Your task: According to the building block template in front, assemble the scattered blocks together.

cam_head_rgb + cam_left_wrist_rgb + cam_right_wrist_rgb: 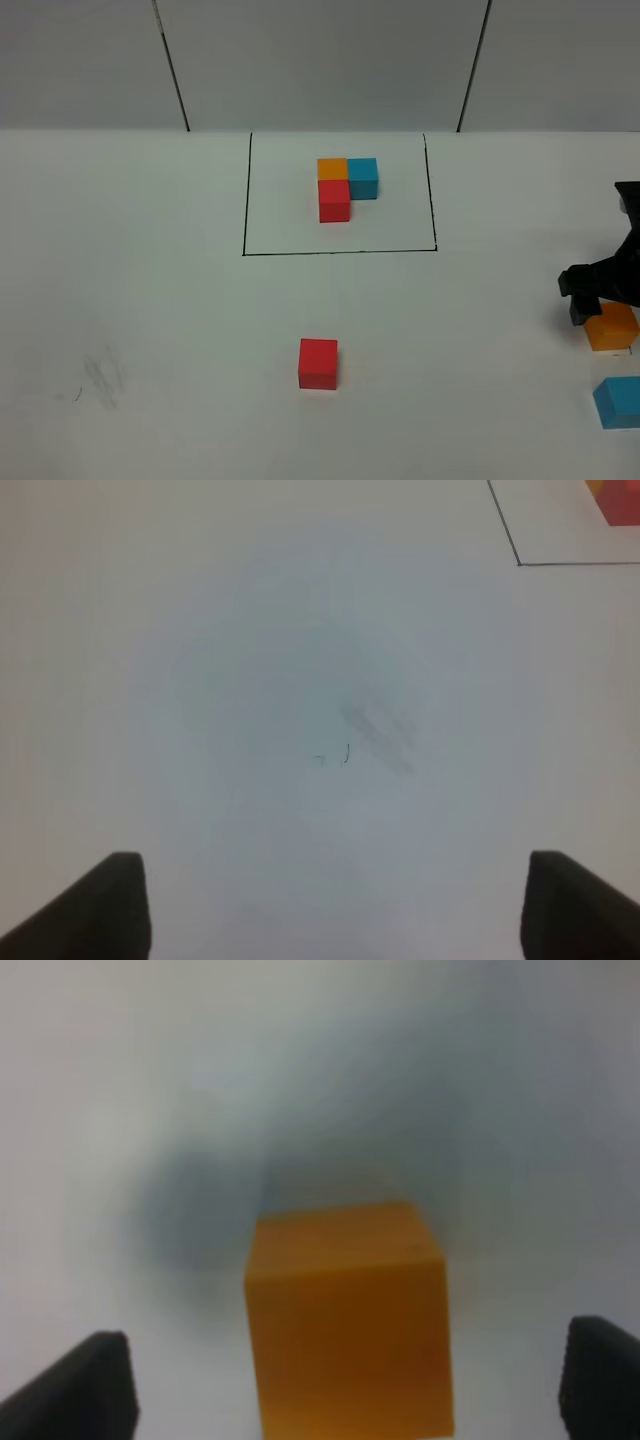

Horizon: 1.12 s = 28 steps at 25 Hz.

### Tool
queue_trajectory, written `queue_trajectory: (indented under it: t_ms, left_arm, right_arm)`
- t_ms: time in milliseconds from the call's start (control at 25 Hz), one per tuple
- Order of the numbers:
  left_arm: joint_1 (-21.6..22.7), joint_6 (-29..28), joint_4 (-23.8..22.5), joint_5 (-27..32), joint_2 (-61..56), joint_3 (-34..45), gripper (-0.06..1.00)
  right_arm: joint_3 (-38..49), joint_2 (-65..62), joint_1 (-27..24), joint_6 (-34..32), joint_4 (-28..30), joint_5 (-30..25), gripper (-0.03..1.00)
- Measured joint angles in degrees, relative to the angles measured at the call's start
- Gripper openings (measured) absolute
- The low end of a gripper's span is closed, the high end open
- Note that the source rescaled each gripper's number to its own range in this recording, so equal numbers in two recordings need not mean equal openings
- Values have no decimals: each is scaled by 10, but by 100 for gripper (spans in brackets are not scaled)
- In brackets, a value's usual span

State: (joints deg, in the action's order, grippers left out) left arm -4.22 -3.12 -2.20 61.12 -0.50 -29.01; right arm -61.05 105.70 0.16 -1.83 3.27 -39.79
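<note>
On the white table (120,300), the building block template (341,186) sits inside its black outline at the back. The right gripper (348,1385), jaws wide, brackets the orange cube (347,1320) at the right edge; best to centre it, lower squarely, then close. The left gripper (335,910) gapes, empty.

High overview; wrist views close, downward, right one sharing orange cube (611,327)

Lab setup: white table (150,350), panelled backdrop (320,60)
</note>
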Motion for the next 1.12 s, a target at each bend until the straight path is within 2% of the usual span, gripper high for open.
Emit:
queue_trajectory:
  t_ms: [320,400,440,520,600,640,880,1120]
  left_arm:
    - [0,0,0,0,0,0,65]
    - [0,0,0,0,0,0,65]
    - [0,0,0,0,0,0,65]
    - [0,0,0,0,0,0,65]
    - [0,0,0,0,0,0,65]
    - [0,0,0,0,0,0,65]
    - [0,0,0,0,0,0,65]
    - [0,0,0,0,0,0,65]
  right_arm:
    - [0,34,0,18,-15,31,72]
    - [0,37,0,18,-16,38,69]
    - [0,37,0,18,-17,40,63]
    - [0,38,0,21,-17,39,43]
    - [0,42,0,21,-17,33,6]
    - [0,44,0,21,-17,31,0]
    - [0,38,2,27,-16,27,1]
    - [-7,-42,30,5,-16,-12,1]
